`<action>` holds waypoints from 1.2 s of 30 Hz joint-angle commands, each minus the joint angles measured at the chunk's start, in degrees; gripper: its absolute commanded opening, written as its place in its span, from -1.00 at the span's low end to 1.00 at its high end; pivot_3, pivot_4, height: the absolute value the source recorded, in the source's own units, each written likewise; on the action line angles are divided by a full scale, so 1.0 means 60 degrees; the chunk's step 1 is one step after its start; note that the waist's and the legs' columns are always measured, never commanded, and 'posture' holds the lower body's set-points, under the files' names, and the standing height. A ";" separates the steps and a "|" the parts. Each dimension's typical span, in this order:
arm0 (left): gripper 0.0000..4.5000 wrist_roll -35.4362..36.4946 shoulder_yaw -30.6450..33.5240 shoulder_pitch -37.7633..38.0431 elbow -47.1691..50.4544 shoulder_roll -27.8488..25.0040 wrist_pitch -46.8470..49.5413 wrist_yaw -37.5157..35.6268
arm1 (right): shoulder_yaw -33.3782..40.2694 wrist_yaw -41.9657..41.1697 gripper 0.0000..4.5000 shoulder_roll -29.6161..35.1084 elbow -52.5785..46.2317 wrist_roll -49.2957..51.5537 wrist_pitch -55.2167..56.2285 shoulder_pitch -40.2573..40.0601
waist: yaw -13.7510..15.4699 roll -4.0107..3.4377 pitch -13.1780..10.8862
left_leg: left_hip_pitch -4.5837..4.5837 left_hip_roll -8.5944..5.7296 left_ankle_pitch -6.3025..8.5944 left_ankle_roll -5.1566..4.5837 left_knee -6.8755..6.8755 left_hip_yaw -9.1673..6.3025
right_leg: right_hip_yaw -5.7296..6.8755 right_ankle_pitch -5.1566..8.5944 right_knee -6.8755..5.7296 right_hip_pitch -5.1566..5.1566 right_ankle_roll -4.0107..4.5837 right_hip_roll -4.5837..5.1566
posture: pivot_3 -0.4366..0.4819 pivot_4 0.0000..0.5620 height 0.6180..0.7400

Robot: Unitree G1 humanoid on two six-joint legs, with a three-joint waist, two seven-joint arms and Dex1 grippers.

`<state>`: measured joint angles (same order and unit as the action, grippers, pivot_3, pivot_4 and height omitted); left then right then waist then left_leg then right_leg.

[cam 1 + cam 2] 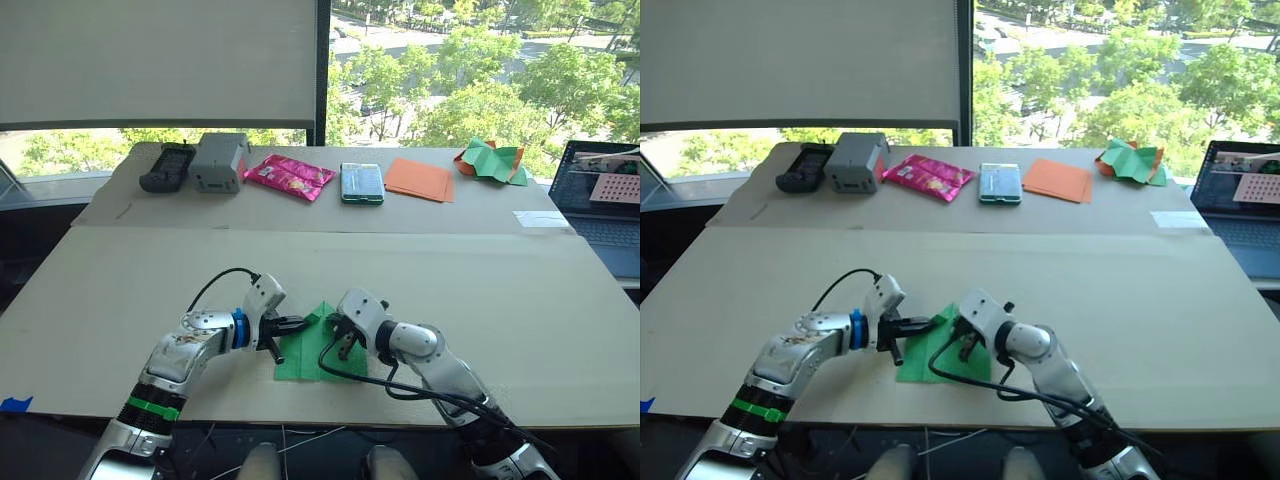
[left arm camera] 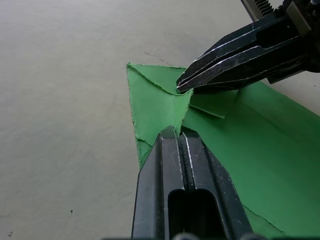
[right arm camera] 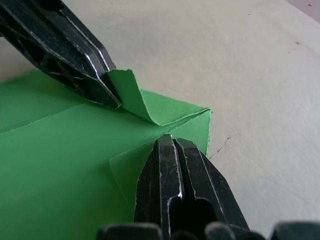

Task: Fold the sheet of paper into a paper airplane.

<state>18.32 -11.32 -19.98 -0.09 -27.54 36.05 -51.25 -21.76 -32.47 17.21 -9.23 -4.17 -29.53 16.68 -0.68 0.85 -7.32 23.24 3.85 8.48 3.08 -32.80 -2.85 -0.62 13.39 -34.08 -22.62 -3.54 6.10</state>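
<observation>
Paper (image 1: 310,358), thin, matte and bright green, lies near the front edge of the beige cardboard-topped table (image 1: 520,300), its far end folded toward a point with crisp layered creases. Left gripper (image 1: 297,325): black fingers pressed together, clamped on a curled flap at the point. Right gripper (image 1: 338,340): fingers also together, tips pressed down on a folded layer just beside that flap; whether they pinch any paper cannot be told. Both grippers hide parts of the sheet. Along the table's far edge sit a black device (image 1: 166,167), a grey box (image 1: 218,161), a glossy pink packet (image 1: 290,176), flat orange sheets (image 1: 419,179) and a crumpled green-and-orange heap (image 1: 492,161). A laptop (image 1: 606,200) is cut off at the right edge.
</observation>
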 commanded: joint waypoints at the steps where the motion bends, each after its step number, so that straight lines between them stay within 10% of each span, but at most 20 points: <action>1: -0.99 -0.0094 -0.0078 -0.0121 -0.0067 0.0012 -0.0223 -0.0113 | 0.0355 0.0095 -1.00 -0.0089 -0.0060 0.0172 -0.0069 0.0182 | -0.0002 -0.0001 0.0000 | 0.0000 0.0000 0.0000 0.0000 0.0000 0.0000 | 0.0000 0.0000 0.0000 0.0000 0.0000 0.0000 | -0.05 -0.47 0.44; 29: -0.99 -0.0780 -0.0555 0.0070 0.0125 -0.0233 -0.0665 -0.0360 | -0.0039 0.0369 -1.00 -0.0496 0.1401 -0.0290 0.0019 0.0878 | -0.0005 -0.0017 0.0007 | -0.0010 0.0000 0.0000 -0.0001 0.0000 0.0000 | 0.0000 0.0000 -0.0004 0.0011 0.0000 0.0000 | -0.05 -0.47 0.44; 36: -0.02 -0.0491 -0.0144 -0.0011 0.0261 -0.0477 -0.0349 -0.0582 | -0.0101 0.0297 -1.00 -0.0459 0.1373 -0.0347 -0.0026 0.0837 | -0.0004 -0.0018 0.0007 | -0.0012 0.0000 0.0000 -0.0001 0.0000 0.0000 | 0.0000 0.0000 -0.0005 0.0011 0.0000 0.0000 | -0.05 -0.47 0.44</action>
<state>14.91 -13.57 -19.85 0.95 -29.37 32.89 -54.71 -21.84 -30.33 13.93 -1.24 -5.62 -28.35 21.98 -0.70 0.74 -7.28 23.17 3.85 8.48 3.08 -32.80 -2.86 -0.62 13.39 -34.11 -22.56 -3.55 6.10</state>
